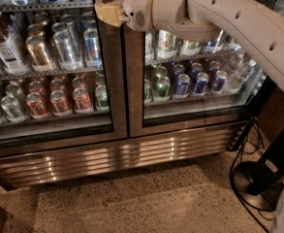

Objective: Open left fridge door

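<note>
The fridge (117, 157) fills the view, a two-door steel drinks cooler with a ribbed grille at its base. The left fridge door (115, 81) is a glass pane in a steel frame, and it sits flush with the right door. Behind it stand red, silver and gold cans (59, 98) on wire shelves. My gripper (105, 12) reaches in from the right on a beige arm (238, 23). It is at the top of the left door's right frame edge, near the seam between the doors.
The right door (195, 81) shows blue and green cans. A black round stand base (258, 183) with cables sits on the speckled floor at lower right, close to the fridge's right corner. A dark object edges the lower left corner.
</note>
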### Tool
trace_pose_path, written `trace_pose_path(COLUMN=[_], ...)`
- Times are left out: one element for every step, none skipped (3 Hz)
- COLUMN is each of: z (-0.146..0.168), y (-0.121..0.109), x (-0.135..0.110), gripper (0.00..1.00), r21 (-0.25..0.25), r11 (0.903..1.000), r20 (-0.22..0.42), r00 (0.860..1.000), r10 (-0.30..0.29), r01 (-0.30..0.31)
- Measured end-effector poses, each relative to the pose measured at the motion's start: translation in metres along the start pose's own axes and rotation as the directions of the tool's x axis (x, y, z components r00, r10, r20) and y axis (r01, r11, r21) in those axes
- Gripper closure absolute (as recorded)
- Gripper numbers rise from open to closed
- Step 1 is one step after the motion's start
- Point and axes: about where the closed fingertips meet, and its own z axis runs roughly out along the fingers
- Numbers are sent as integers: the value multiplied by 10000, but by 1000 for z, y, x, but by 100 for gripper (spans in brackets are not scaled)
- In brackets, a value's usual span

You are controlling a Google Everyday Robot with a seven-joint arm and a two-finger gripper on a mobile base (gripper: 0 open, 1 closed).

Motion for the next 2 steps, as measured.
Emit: trace_pose_path(z=[-1,2], y=[-4,6], x=[0,4], gripper=[0,0], r21=[-1,-149], r11=[10000,9999], r20=[0,17], r00=[10000,10000], r10=[0,-16], r01=[0,17])
